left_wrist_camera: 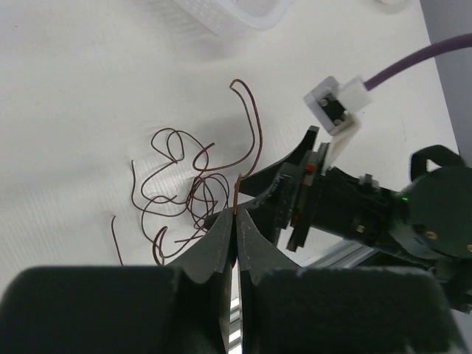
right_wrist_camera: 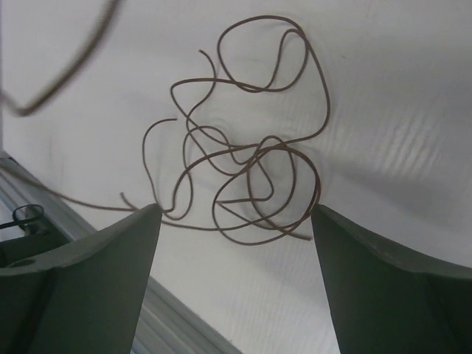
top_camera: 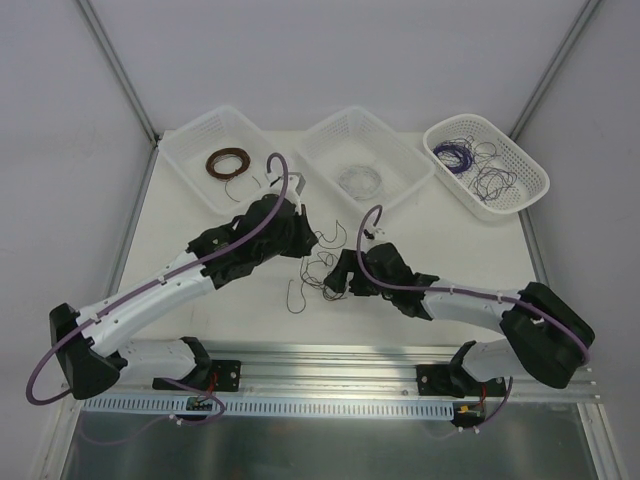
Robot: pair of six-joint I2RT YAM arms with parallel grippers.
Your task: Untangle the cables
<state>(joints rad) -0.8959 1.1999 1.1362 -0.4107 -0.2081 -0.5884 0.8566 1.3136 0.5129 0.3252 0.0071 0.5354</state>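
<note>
The cables (top_camera: 318, 268) are a small clump of thin, dark brown, squiggly wires lying on the white table between my two grippers. My left gripper (top_camera: 303, 243) is just left of and behind the clump. In the left wrist view it (left_wrist_camera: 236, 215) is shut on one brown wire that rises from the clump (left_wrist_camera: 184, 193). My right gripper (top_camera: 336, 276) is at the clump's right side. In the right wrist view it (right_wrist_camera: 236, 214) is open and empty, and the clump (right_wrist_camera: 251, 173) lies just beyond its fingertips (right_wrist_camera: 144, 225).
Three white baskets stand at the back. The left one (top_camera: 190, 150) holds a wound brown coil (top_camera: 228, 160), the middle one (top_camera: 330, 135) a whitish coil (top_camera: 360, 178), and the right one (top_camera: 530, 185) loose purple and dark wires (top_camera: 468, 160). A metal rail (top_camera: 330, 355) runs along the near edge.
</note>
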